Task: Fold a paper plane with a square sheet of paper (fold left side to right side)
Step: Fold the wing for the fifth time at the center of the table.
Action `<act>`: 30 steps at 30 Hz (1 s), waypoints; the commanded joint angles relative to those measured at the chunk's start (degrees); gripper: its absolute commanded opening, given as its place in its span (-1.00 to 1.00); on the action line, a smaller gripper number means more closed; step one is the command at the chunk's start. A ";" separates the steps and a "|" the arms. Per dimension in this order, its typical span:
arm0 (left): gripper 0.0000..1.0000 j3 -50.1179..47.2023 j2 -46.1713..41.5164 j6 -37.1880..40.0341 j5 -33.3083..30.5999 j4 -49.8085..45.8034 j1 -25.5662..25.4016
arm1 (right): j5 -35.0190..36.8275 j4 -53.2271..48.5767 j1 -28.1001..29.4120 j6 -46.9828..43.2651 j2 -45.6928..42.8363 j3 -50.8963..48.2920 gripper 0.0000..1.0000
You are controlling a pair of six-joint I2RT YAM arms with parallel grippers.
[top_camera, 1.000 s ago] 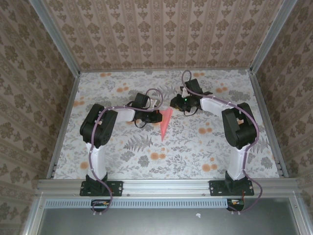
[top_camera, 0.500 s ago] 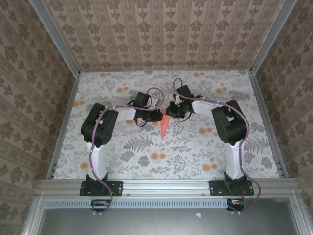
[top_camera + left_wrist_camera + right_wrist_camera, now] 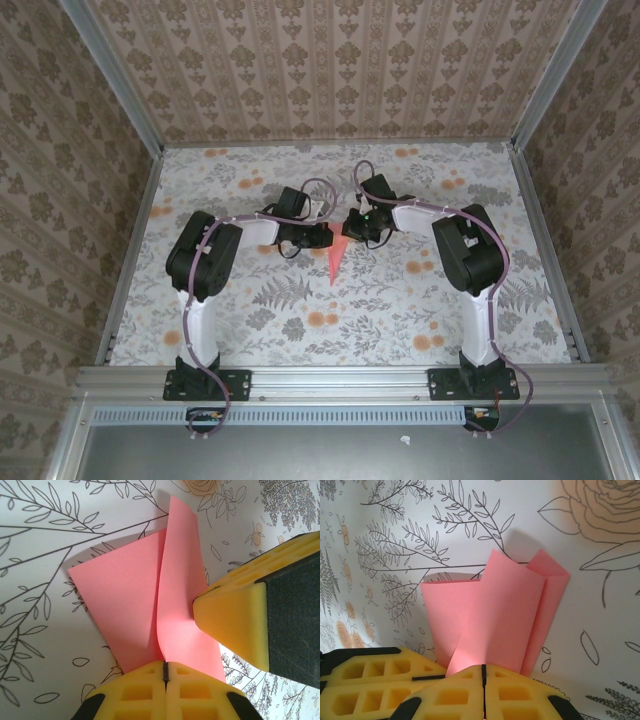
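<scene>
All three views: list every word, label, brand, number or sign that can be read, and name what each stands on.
No readable text anywhere.
pink paper: plain, no print.
left end effector and right end effector: bare yellow pads, no marking.
table cover: only drawn leaves and flowers.
white speck on the near ledge: too small to tell whether it carries writing.

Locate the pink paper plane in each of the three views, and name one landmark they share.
Top external: the paper plane lies mid-table, its wide end between the left gripper and the right gripper, its tip toward the arm bases.
Left wrist: centre of the picture, rising from the shut left gripper.
Right wrist: centre, rising from the shut right gripper.
Shared landmark: the leaf-and-flower table cover under the paper.
</scene>
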 commanded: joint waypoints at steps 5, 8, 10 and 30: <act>-1.00 0.82 1.43 0.95 -1.88 -2.85 -0.09 | 4.72 -6.14 -0.48 -0.85 1.70 -0.51 -0.86; -1.00 0.90 1.24 0.38 -1.45 -2.52 -0.17 | 5.18 -6.56 -0.57 -0.83 1.74 -1.37 -0.87; -0.92 0.88 0.45 -0.21 -1.25 -2.23 -0.17 | 5.34 -6.58 -0.57 -0.76 1.78 -1.82 -0.86; -0.54 -9.12 -16.51 -10.78 9.26 1.23 -4.35 | 3.69 -5.36 -0.66 -1.21 2.27 -2.57 -0.89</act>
